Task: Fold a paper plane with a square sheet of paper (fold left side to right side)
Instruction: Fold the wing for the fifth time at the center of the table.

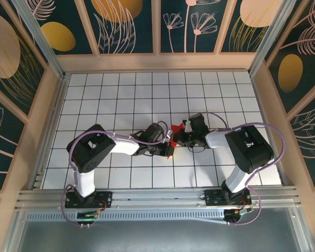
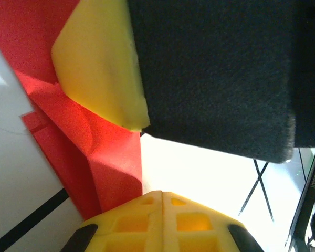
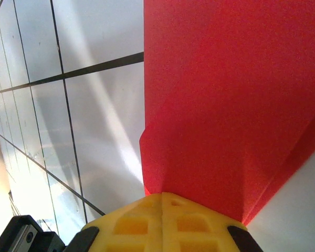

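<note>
Left pincer (image 2: 161, 194) and right pincer (image 3: 161, 195) both press on the paper (image 3: 226, 94) (centre of the counter (image 1: 121, 94)); best finish pressing the fold, then open the 2.

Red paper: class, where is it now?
In the top view, the red paper sits near centre, pressed by the left tool and right tool.

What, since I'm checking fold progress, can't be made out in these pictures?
Top external: red paper mostly hidden under the left claw and right claw; shape unclear.
Left wrist: paper covered by a yellow and black part, cut off by the edge.
Right wrist: paper runs past the top and right edges.
</note>
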Tool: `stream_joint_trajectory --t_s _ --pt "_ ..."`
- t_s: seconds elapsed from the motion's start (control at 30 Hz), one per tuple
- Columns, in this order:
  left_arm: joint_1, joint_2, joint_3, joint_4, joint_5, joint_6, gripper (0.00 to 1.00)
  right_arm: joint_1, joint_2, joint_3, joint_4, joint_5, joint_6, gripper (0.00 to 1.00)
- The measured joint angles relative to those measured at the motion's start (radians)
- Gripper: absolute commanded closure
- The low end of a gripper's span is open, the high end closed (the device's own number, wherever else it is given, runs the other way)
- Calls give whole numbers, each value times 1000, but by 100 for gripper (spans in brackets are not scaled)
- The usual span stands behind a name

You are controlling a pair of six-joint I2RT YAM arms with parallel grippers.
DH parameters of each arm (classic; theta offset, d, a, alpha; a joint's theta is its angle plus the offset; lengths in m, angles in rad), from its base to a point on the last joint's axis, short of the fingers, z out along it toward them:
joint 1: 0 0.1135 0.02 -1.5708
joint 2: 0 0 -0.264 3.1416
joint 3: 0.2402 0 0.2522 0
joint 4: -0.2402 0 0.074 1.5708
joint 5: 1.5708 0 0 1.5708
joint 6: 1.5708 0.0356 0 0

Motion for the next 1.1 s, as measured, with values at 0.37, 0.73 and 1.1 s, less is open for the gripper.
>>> stream_joint_trajectory --t_s 0.37,0.73,1.1 --pt "-41 -69 -87 18 -34 58 100 9 8 18 -23 -6 -14 100" --pt "-74 -223 -228 -21 -27 39 100 9 22 104 -150 24 -60 93" --pt "-74 -473 -247 -44 -352 31 94 51 -123 306 -461 359 -125 45"
